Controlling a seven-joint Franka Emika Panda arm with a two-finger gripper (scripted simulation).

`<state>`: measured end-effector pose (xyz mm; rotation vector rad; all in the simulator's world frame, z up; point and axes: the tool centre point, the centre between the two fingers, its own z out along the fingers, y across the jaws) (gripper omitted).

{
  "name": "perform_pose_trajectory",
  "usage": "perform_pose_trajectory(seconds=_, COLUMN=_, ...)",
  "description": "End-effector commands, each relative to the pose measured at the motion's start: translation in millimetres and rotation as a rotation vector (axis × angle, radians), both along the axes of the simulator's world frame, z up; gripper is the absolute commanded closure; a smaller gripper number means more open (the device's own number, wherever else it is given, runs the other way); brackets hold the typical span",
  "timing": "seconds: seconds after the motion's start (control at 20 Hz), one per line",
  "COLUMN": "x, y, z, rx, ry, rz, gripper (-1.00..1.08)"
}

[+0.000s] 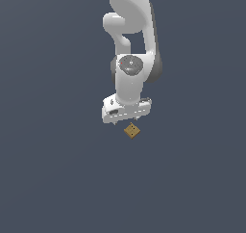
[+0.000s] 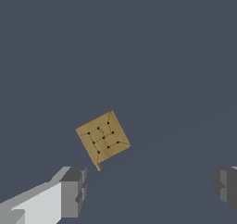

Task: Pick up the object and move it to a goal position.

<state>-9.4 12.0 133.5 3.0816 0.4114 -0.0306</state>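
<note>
You have one arm (image 1: 129,44), one gripper (image 1: 126,122) and one cube (image 1: 131,130) to work with; nothing else shows. The arm is white with dark grey joints and comes down from the top of the exterior view, its gripper pointing downward. In the wrist view you see two grey fingertips (image 2: 74,190), one at each side of the picture, standing wide apart with bare floor between them, so the hand is spread and holds nothing. The cube is tan-brown, with small dark dots and thin lines on its upper face. It lies on the floor (image 1: 57,179) just below the gripper in the exterior view, slightly toward that view's right, turned so one corner points at you. It is apart from both fingertips, not between them. The floor is a flat, plain slate blue-grey that fills both pictures; you can make out no walls, edges or furniture.
</note>
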Motion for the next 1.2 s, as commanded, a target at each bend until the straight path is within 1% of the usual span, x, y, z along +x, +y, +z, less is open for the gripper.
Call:
perform_pose_trajectory(seconds=0.0, x=-2.2, y=4.1, z=-10.4, rx=0.004, ry=0.0, rz=0.065, gripper=-0.92)
perform_pose_trajectory(seconds=0.35, x=-10.4, y=18.2, z=-42.5, rx=0.018, ry=-0.001, rz=0.273, gripper=-0.92)
perform_pose_trajectory(seconds=0.6, x=-15.7, y=26.2, z=-58.6, rx=0.028, ry=-0.003, rz=0.382, gripper=-0.92)
perform_pose_trajectory(seconds=0.9, x=-19.8, y=32.1, z=-69.8, rx=0.036, ry=-0.006, rz=0.46, gripper=-0.92)
perform_pose_trajectory(seconds=1.15, x=-21.0, y=33.6, z=-72.6, rx=0.038, ry=-0.007, rz=0.48, gripper=-0.92)
